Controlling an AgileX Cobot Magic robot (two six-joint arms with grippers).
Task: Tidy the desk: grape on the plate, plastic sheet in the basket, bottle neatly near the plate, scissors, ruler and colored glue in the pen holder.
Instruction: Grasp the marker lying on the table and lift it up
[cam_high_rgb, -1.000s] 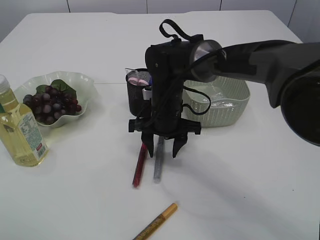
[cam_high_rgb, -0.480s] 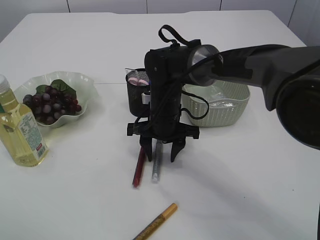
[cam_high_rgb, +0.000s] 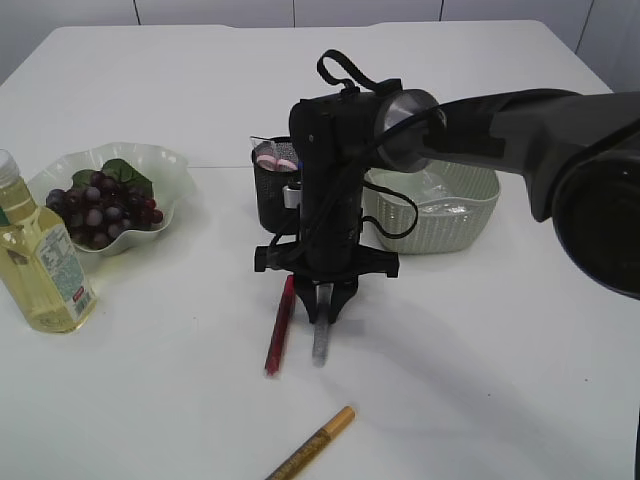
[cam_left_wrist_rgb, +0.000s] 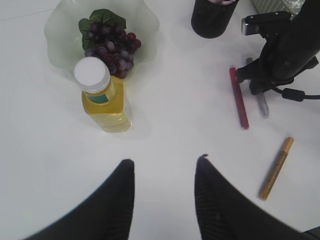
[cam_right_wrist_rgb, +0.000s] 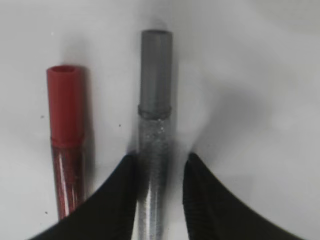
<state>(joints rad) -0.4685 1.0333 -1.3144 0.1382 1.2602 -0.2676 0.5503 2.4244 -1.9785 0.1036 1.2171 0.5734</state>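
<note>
My right gripper (cam_high_rgb: 322, 312) (cam_right_wrist_rgb: 159, 165) is down at the table with its fingers pinched close on either side of a silver glitter glue pen (cam_high_rgb: 320, 342) (cam_right_wrist_rgb: 156, 75), which lies on the table. A red glue pen (cam_high_rgb: 278, 330) (cam_right_wrist_rgb: 65, 110) lies just to its left. A gold glue pen (cam_high_rgb: 312, 443) (cam_left_wrist_rgb: 276, 167) lies nearer the front edge. The black mesh pen holder (cam_high_rgb: 270, 190) stands behind the gripper with pink scissors handles (cam_high_rgb: 277, 160) in it. My left gripper (cam_left_wrist_rgb: 164, 165) is open and empty above bare table.
Grapes (cam_high_rgb: 100, 208) lie on the pale green plate (cam_high_rgb: 150, 160) at the left. The yellow bottle (cam_high_rgb: 40, 265) (cam_left_wrist_rgb: 102, 97) stands upright in front of it. A pale basket (cam_high_rgb: 440, 228) with a clear plastic sheet (cam_high_rgb: 445, 205) sits right of the pen holder.
My right gripper's fingers have closed in from wide open onto the silver glue pen. The pen has shifted slightly to the right. The left arm's view gives no earlier frame.
</note>
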